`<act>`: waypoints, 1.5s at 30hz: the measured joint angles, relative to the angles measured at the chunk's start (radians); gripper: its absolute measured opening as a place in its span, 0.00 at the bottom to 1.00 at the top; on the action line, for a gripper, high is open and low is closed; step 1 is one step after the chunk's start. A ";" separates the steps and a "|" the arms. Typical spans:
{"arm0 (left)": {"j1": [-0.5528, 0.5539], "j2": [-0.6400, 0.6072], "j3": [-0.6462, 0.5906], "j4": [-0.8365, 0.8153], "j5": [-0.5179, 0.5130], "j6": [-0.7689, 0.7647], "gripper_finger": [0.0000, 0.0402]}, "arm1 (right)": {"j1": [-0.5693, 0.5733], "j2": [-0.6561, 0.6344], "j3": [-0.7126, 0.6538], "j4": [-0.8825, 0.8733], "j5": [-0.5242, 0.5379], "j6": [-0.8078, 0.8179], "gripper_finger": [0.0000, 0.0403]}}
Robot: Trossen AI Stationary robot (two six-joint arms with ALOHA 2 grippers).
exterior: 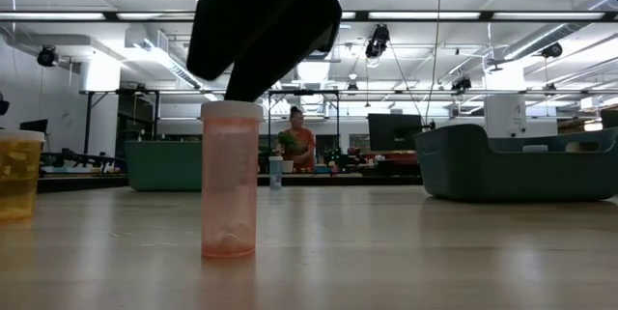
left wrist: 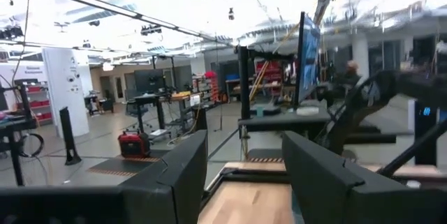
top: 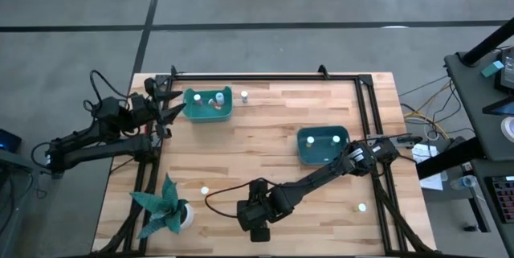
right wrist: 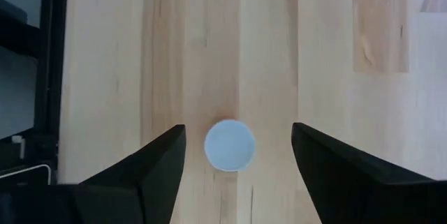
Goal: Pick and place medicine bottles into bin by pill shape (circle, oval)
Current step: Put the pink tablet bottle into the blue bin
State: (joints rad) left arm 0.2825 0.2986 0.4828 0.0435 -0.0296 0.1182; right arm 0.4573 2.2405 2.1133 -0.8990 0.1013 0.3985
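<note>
My right gripper point(top: 259, 214) is open near the table's near edge and points down. It stands just above a small upright bottle with a pale cap point(right wrist: 230, 145), one finger to each side of it. The low view shows this bottle point(exterior: 230, 180) as translucent orange, standing on its base under the dark gripper point(exterior: 261, 40). Three bottles point(top: 217, 97) sit in the left teal tray point(top: 207, 115) and two point(top: 312, 139) in the right teal tray point(top: 321, 155). Loose bottles stand on the table at the far side point(top: 243, 94), the near left point(top: 205, 190) and the near right point(top: 361, 206). My left gripper point(top: 170, 107) is open and empty beside the left tray; its own view shows its fingers apart point(left wrist: 244, 140).
A teal paper plant in a white pot point(top: 165, 210) stands at the near left corner. A black frame rail point(top: 265, 77) runs along the table's far edge and down both sides. A yellow bottle point(exterior: 14, 175) shows at the left of the low view. A person point(exterior: 294, 141) stands far behind the table.
</note>
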 joint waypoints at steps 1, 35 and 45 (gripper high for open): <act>0.000 -0.005 0.000 0.001 0.000 -0.008 0.42 | 0.000 0.000 -0.006 0.003 0.000 0.001 0.62; 0.000 -0.042 -0.001 -0.025 0.000 -0.034 0.42 | -0.030 0.000 -0.087 0.090 -0.116 0.022 0.33; 0.000 -0.042 -0.001 -0.028 0.000 -0.036 0.42 | -0.033 -0.008 -0.075 0.088 -0.129 0.001 0.28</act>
State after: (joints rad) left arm 0.2825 0.2562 0.4815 0.0151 -0.0296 0.0826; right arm 0.4246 2.2328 2.0385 -0.8114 -0.0278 0.3999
